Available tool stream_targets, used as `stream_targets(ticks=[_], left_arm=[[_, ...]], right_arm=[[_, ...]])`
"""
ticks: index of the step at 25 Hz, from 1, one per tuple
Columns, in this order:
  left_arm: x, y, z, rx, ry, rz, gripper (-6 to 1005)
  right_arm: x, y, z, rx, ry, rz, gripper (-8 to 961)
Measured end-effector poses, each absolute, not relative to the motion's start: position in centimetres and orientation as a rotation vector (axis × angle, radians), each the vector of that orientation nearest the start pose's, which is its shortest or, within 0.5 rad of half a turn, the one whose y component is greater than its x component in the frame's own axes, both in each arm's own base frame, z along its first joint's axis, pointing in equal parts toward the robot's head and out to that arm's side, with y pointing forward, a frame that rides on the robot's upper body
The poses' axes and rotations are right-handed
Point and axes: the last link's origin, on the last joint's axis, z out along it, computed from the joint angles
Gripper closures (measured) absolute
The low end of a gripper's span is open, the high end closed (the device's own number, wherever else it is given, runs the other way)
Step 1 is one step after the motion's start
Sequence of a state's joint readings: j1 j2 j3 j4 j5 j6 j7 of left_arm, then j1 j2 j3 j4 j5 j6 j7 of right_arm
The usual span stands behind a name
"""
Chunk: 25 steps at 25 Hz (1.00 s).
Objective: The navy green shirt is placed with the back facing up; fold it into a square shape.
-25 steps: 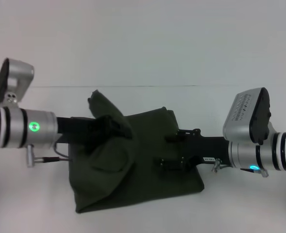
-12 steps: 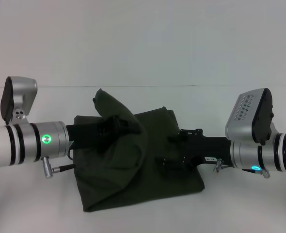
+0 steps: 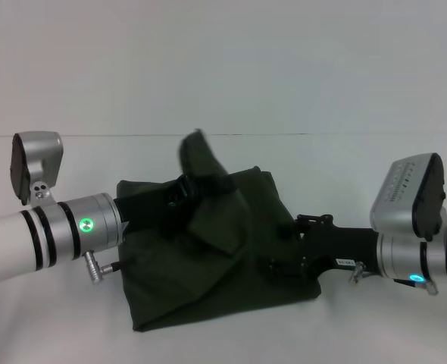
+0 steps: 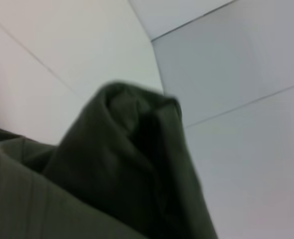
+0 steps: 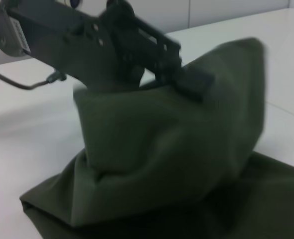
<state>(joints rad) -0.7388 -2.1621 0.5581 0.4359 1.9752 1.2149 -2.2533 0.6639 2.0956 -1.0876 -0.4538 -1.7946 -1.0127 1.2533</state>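
Because the soft, limp, dark olive-green cotton shirt [image 3: 208,258] sags wherever unsupported, edges and corners are the best holds. Left claw [image 3: 184,189] is clamped on a raised flap at mid-worktop [image 3: 223,68]. Right claw [image 3: 284,269] rests on the shirt's right side; it is open. No containers show.

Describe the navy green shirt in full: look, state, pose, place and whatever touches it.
The navy green shirt is plain dark olive, soft matte fabric with no print. It lies partly folded into a rough block on the white table. The left gripper pinches one flap and holds it raised over the middle, its peak pointing up and folds hanging beneath. The right gripper sits low at the shirt's right edge; its contact is unclear.
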Motion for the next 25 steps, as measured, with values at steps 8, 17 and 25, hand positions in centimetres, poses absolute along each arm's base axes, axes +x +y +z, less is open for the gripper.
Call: stream_targets(ticks=[8, 17, 25], left_arm=[[-21.7, 38.3, -6.3, -2.06, -1.966, -1.065, 489], [-24.0, 37.0, -2.8, -2.062, -1.92, -1.167, 214], [-27.1, 33.9, -1.2, -2.155, -1.833, -1.13, 75]], right_arm=[[26.9, 36.4, -6.2, -2.613, 0.568, 0.35, 155], [30.8, 34.5, -1.6, -2.422, 0.781, 0.456, 156], [28.3, 34.5, 2.0, -2.455, 0.882, 0.67, 157]])
